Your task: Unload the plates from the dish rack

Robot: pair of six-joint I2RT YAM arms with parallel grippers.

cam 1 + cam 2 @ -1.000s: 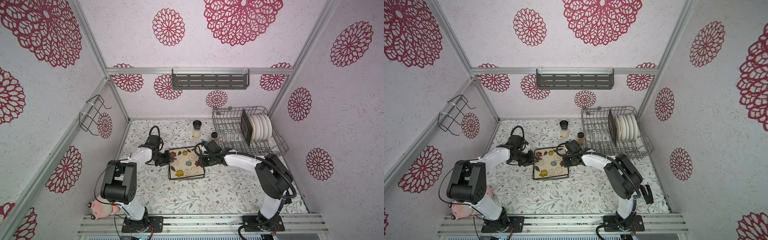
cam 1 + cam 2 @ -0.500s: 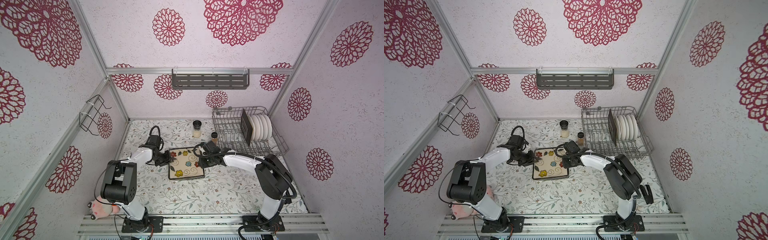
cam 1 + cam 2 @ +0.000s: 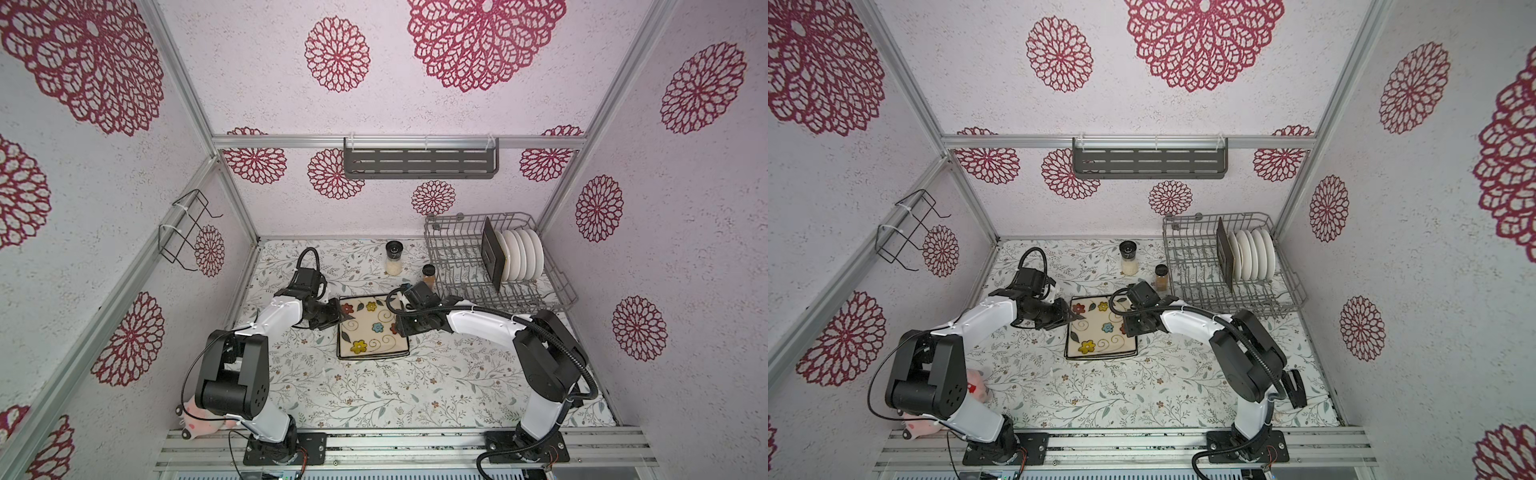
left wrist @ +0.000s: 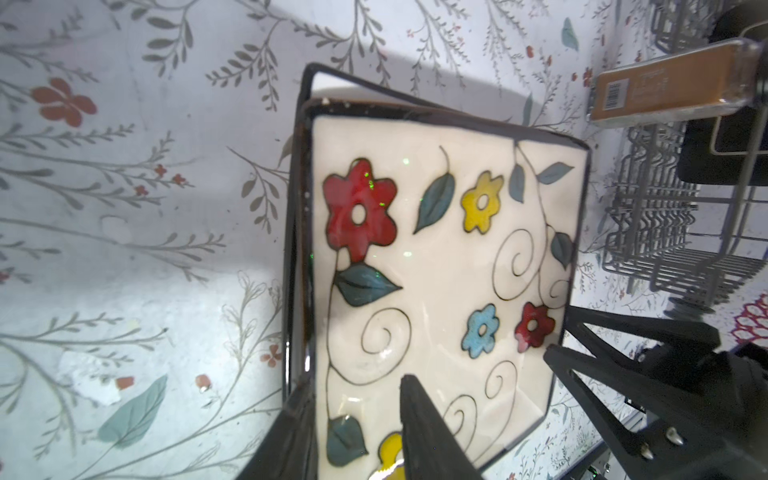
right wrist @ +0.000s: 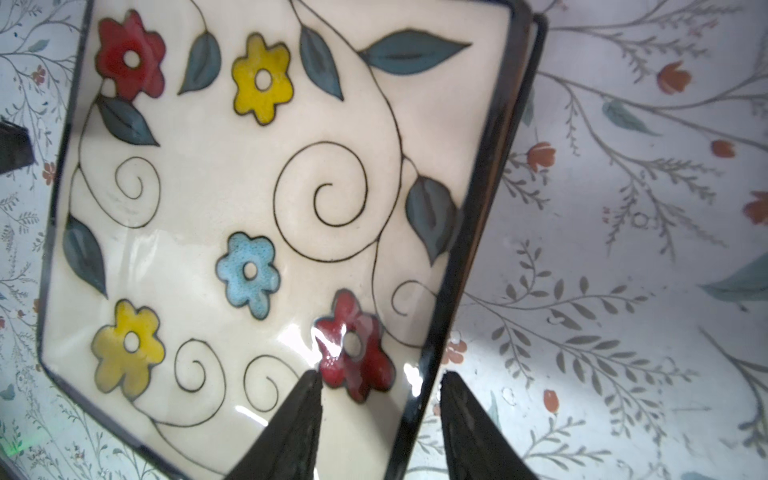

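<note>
Change is small against the whole scene. At the back right the rack (image 3: 459, 266) holds a black plate (image 3: 492, 253) and a row of white plates (image 3: 523, 253) upright, just as a second ago, so most of the unloading is left to do. On the table (image 3: 374, 395) the floral plate (image 3: 374, 330) lies on top of a lower plate (image 4: 332, 85), whose corner peeps out beside it. It sits where it sat in the earlier top views. The left gripper (image 3: 345, 318) stands open at the floral plate's near rim as before, one jaw over the face and one by the edge. The right gripper (image 5: 380, 374) is what changed. Its jaws, tighter a second ago, now stand spread to either side of the opposite rim, with a gap showing. I judge that the floral plate has been set down. With the left open too, an arm is free to return to the rack.
</note>
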